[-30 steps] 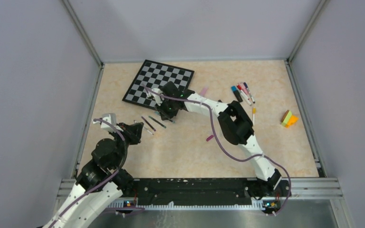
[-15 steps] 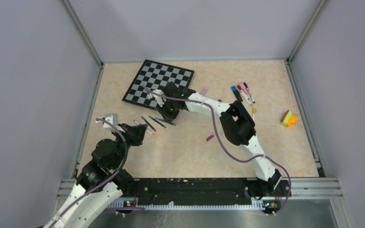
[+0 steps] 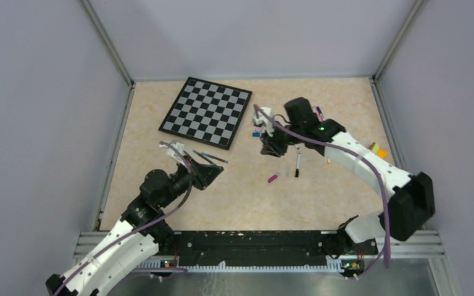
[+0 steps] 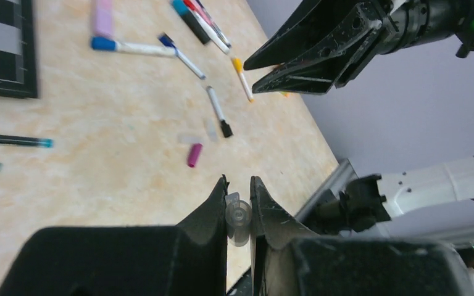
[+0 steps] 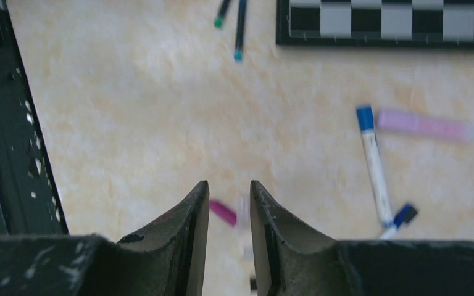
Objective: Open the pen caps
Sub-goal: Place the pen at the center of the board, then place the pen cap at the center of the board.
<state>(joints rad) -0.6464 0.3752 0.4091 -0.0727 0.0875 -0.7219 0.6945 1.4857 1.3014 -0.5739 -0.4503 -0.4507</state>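
Left gripper: you have it pinched on a small translucent cap, held above the table at the lower centre of the left wrist view.
Right gripper: your fingers stand slightly apart with nothing between them, and a magenta cap and a faint translucent piece on the table below show through the gap.
Loose cap: a magenta cap lies alone at the centre of the top view, just left of a white pen with a black cap.
Other pens: a bunch of capped pens sits upper right, partly behind your right arm. Two dark pens lie near the lower corner of the chessboard.
Open room: the table is bare across the lower centre, between your two arms.
Edges: metal rails run along both sides, with walls directly behind them.
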